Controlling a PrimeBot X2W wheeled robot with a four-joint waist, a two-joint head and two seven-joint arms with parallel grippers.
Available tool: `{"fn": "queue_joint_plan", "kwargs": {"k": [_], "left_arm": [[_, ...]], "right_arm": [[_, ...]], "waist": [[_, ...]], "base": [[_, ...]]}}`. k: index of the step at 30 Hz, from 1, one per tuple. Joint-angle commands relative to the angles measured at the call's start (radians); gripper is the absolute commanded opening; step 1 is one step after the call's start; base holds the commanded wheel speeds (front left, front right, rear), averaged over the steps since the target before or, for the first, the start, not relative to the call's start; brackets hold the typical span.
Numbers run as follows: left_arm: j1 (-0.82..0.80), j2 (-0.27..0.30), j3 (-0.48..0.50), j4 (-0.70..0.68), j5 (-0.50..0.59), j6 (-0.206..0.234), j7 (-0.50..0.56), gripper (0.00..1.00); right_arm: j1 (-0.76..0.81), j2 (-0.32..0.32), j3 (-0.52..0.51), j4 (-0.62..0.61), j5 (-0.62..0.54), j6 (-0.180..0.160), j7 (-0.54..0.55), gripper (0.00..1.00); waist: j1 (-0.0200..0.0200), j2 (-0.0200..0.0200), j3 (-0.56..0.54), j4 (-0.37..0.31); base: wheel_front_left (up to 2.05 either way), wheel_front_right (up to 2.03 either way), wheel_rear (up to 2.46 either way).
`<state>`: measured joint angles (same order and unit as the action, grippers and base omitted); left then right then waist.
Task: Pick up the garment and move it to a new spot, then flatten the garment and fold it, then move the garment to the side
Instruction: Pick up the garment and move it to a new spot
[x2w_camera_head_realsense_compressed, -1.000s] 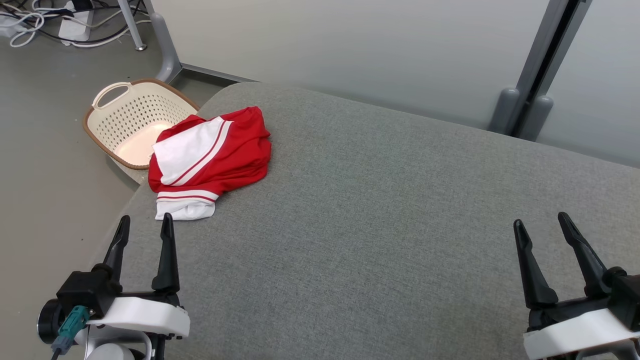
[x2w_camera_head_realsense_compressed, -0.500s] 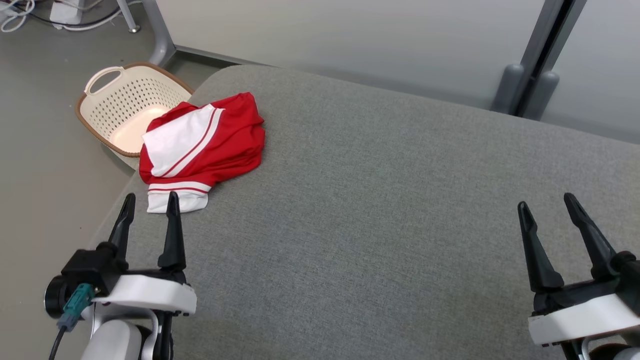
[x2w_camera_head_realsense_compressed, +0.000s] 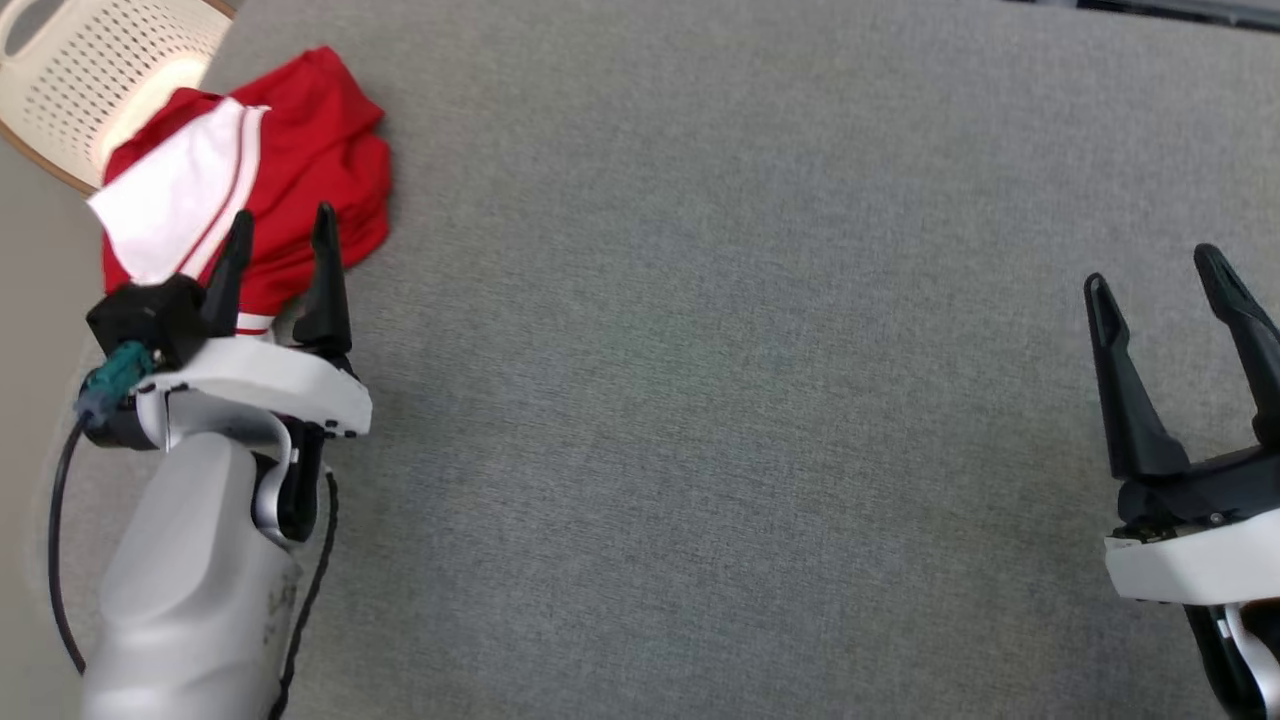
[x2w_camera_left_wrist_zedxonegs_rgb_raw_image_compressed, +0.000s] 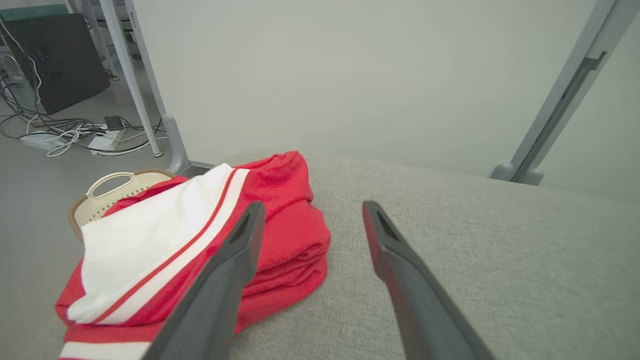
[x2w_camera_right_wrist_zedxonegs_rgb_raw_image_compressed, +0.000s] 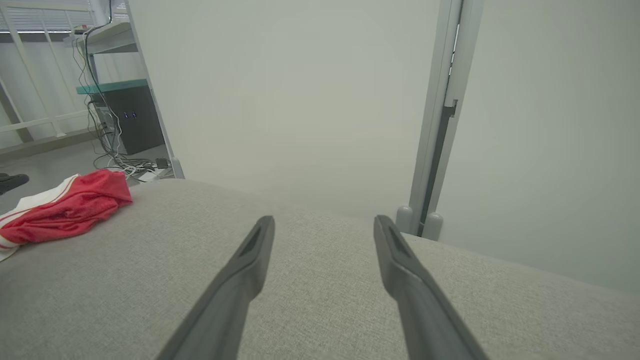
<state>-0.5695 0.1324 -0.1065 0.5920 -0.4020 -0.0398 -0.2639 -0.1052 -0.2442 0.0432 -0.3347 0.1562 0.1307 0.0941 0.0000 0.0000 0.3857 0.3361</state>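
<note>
garment (x2w_camera_head_realsense_compressed: 310, 150): bunched, upper left of head view, at cushion (x2w_camera_head_realsense_compressed: 700, 350) edge beside basket (x2w_camera_head_realsense_compressed: 60, 70) | left gripper (x2w_camera_head_realsense_compressed: 283, 212): spread, empty, at garment's near side | right gripper (x2w_camera_head_realsense_compressed: 1150, 265): spread, empty, lower right | risk: pinching a single layer likely lets the heap unroll or slide off the edge toward the basket

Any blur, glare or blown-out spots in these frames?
Head view: light is even and soft, the weave of the grey fabric surface is slightly blurred by motion, and the only hot spot is the floor of the basket. Left wrist view: garment sharp, left gripper jaws soft up close. Right wrist view: right gripper jaws equally soft, pale wall flat and hazy, no glare.
</note>
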Motion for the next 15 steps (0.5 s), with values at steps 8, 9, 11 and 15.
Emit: {"fn": "queue_joint_plan", "kwargs": {"k": [8, 9, 11, 15], "left_arm": [[-0.247, 0.045, -0.002, 0.388, -0.036, -0.063, 0.029, 1.0], [-0.264, 0.05, 0.0, 0.424, -0.039, -0.064, 0.033, 1.0], [-0.284, 0.051, 0.004, 0.482, -0.049, -0.066, 0.033, 1.0], [-0.307, 0.064, 0.007, 0.513, -0.031, -0.046, 0.005, 0.0]], "right_arm": [[-0.061, -0.009, 0.006, 0.017, 0.008, 0.0, -0.031, 1.0], [-0.065, -0.006, 0.007, 0.022, 0.008, 0.0, -0.037, 1.0], [-0.072, -0.003, 0.009, 0.035, 0.012, 0.0, -0.045, 1.0], [-0.077, 0.0, 0.003, 0.053, 0.015, 0.0, -0.058, 1.0]], "waist": [[0.0, 0.0, 0.174, -0.096], [0.0, 0.0, 0.175, -0.101], [0.0, 0.0, 0.174, -0.106], [0.0, 0.0, 0.162, -0.11]], "base": [[0.0, 0.0, 0.0], [0.0, 0.0, 0.0], [0.0, 0.0, 0.0], [0.0, 0.0, 0.0]]}}
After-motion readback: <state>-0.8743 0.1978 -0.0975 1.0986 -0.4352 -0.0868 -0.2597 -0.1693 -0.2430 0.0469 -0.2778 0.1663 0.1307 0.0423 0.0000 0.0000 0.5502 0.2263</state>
